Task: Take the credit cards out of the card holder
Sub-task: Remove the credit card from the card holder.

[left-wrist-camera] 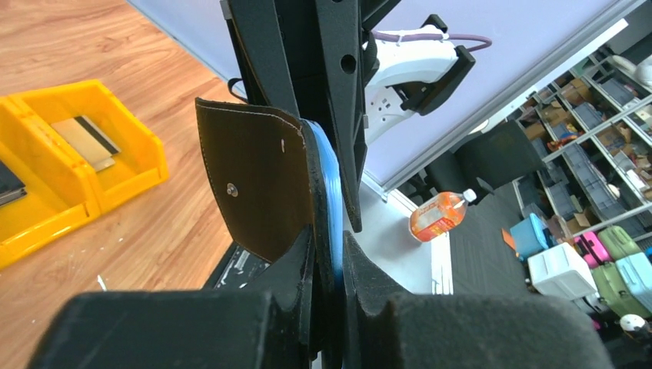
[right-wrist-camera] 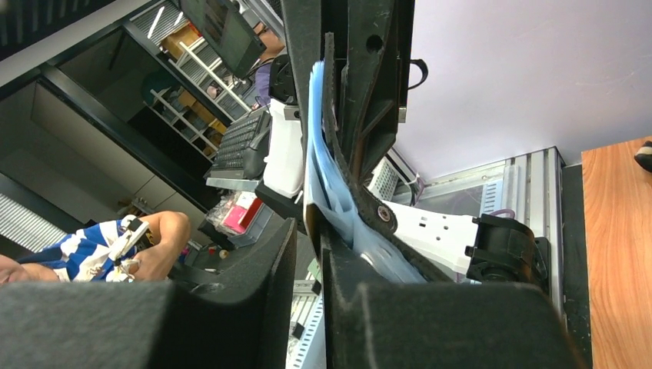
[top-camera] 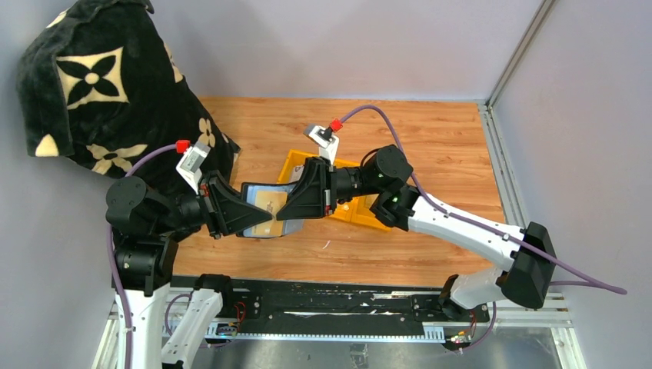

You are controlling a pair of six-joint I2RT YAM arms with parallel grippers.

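Observation:
The black card holder [top-camera: 260, 228] hangs open above the table between my two grippers, its blue lining showing. My left gripper [top-camera: 244, 212] is shut on its left end; in the left wrist view the fingers [left-wrist-camera: 292, 269] pinch the blue-lined edge [left-wrist-camera: 332, 215], and a brown flap [left-wrist-camera: 254, 181] hangs to the left. From the right, my right gripper [top-camera: 286, 201] reaches into the holder over a tan credit card [top-camera: 271, 201]. In the right wrist view its jaws [right-wrist-camera: 311, 231] are nearly together on a thin pale edge beside the holder's lining [right-wrist-camera: 327, 192]. Another tan card [left-wrist-camera: 86, 140] lies in the bin.
A yellow compartment bin [top-camera: 360, 217] stands just behind the right gripper, with a dark object [left-wrist-camera: 6, 184] in one compartment. A large black plush bag with cream flowers [top-camera: 100, 84] fills the back left. A grey wall and a metal rail [top-camera: 503, 177] bound the right side.

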